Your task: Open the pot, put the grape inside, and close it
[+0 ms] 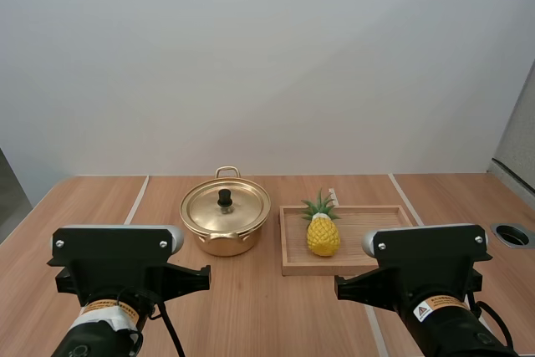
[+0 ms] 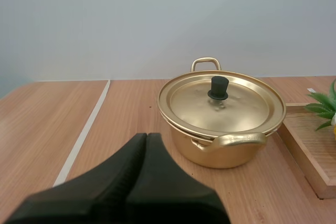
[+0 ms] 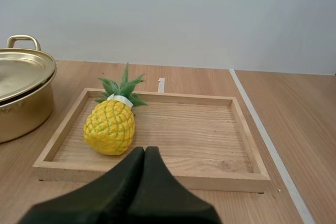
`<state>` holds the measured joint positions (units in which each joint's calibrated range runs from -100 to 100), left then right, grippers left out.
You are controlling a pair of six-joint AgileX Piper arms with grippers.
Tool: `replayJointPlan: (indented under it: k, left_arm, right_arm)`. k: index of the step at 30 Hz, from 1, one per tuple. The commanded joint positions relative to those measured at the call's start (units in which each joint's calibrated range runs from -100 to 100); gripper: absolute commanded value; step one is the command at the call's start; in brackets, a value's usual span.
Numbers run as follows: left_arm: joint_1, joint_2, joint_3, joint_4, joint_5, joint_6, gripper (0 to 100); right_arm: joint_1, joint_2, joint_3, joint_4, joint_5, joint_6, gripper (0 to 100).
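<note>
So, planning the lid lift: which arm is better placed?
Left. The left hand, shut, faces the gold metal pot and its black-knobbed lid; the right hand faces the yellow pineapple on the wooden tray.

I have bare table point(image 1: 267, 307) in front and left of the pot point(image 1: 224, 245), open air above its lid point(image 1: 244, 211), and just right stands the wooden tray point(image 1: 378, 228) carrying a pineapple point(image 1: 323, 237).

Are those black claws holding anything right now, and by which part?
Nothing is held. The left gripper and right gripper are both shut empty, short of the lidded gold metal pot and the yellow pineapple in the wooden tray.
</note>
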<state>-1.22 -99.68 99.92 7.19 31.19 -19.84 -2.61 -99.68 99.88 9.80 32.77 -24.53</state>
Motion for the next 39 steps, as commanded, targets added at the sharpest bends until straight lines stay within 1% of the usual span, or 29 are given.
replayJointPlan:
  k: [1,37,39]
  left_arm:
    - [0.03,-0.32,0.08,-0.91,-0.60,-0.71,0]
    - [0.03,-0.32,0.08,-0.91,-1.16,-0.71,0]
    - [0.03,-0.32,0.08,-0.91,-1.16,-0.71,0]
  right_arm:
    - [-0.20,-0.32,0.12,0.52,-1.62,-0.08,0]
    - [-0.20,-0.32,0.12,0.63,-1.67,-0.08,0]
    - [-0.20,-0.32,0.12,1.31,-1.49,-0.08,0]
